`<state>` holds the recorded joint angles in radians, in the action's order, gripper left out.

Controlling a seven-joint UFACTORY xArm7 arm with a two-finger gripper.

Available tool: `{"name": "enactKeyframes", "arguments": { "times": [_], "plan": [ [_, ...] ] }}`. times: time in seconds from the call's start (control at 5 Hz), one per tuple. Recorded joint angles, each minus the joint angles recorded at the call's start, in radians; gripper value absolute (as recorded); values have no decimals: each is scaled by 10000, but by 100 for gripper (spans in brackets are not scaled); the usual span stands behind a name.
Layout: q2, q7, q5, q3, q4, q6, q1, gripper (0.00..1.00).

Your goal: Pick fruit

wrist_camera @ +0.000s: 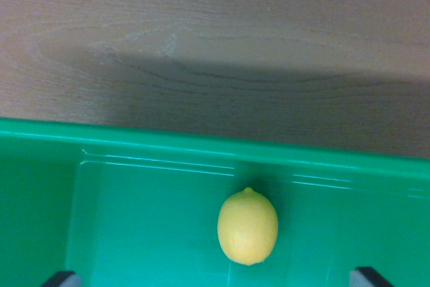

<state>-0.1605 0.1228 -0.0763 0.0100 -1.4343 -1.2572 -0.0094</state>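
A yellow lemon point(247, 227) lies on the floor of a green plastic bin point(201, 144), close to the bin's far wall, a little to the wrist view's right of centre. Only the two dark fingertips point(62, 278) of my gripper point(216, 279) show, one at each bottom corner of the picture. They stand wide apart, with nothing between them. The lemon sits just above the line joining the tips, untouched.
Beyond the bin's far rim runs a light wooden tabletop point(215, 38), with a broad shadow across it. The bin's left wall point(33, 220) rises at the wrist view's left.
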Motion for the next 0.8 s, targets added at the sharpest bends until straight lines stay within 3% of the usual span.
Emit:
{"name": "enactKeyframes", "arguments": {
  "times": [0.2, 0.4, 0.6, 0.8],
  "plan": [
    [-231, 73, -12, 11, 284, 477, -18, 0],
    [-231, 73, -12, 11, 284, 477, -18, 0],
    [-458, 145, -24, 21, 564, 946, -35, 0],
    [-458, 145, -24, 21, 564, 946, -35, 0]
  ]
}}
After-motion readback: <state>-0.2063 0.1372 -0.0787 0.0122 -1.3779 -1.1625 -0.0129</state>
